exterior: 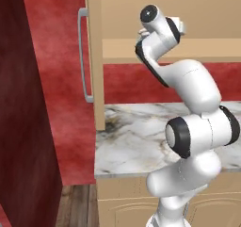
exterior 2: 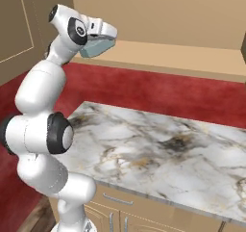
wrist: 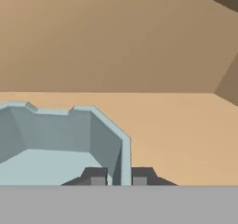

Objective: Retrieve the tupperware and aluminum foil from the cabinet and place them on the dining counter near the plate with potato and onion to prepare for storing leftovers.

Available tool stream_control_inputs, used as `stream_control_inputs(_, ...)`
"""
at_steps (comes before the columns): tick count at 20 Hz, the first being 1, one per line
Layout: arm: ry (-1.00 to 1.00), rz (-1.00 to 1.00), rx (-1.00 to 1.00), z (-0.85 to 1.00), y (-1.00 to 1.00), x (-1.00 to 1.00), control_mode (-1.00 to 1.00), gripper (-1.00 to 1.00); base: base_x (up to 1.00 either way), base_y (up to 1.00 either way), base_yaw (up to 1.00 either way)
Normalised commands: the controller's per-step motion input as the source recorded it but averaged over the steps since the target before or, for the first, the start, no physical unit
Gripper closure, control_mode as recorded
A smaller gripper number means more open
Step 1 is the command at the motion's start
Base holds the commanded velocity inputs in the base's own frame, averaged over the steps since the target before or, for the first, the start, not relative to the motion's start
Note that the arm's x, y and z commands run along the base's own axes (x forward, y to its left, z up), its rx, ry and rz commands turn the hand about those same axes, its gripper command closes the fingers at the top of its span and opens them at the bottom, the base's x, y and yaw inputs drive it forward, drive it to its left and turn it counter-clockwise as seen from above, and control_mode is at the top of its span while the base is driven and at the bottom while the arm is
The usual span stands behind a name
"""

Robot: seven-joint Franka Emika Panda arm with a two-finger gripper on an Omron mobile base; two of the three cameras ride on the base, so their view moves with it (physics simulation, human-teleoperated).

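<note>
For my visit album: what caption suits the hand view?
The hand pinches the tupperware wall on the cabinet shelf.

From where I'm standing, the tupperware [wrist: 56, 144] runs off the left and bottom edges of the hand view, so only its far wall, right wall and part of its floor show. The gripper [wrist: 119, 179] is mostly lost under the bottom band there, just the fingertips [wrist: 97, 176] poking up either side of the right wall. In the right base view the white hand sits over the tub, and only a bluish sliver shows underneath. In the left base view the arm blocks it completely. The cabinet [exterior: 164, 14] is cut off at the top in both base views, and the tabletop [exterior 2: 158, 149] below the gripper runs off the right edge.
</note>
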Motion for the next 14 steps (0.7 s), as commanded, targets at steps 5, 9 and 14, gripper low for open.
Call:
stream_control_inputs(5, -0.13, 0.0, 0.04, 0.09, -0.72, -1.0, -1.0, 1.0, 0.0, 0.0, 0.0)
stream_control_inputs(9, 0.0, 0.0, 0.02, 0.0, -0.18, -1.0, -1.0, 1.0, 0.0, 0.0, 0.0)
stream_control_inputs(14, 0.02, 0.07, 0.0, 0.0, 0.04, -1.0, -1.0, 1.0, 0.0, 0.0, 0.0)
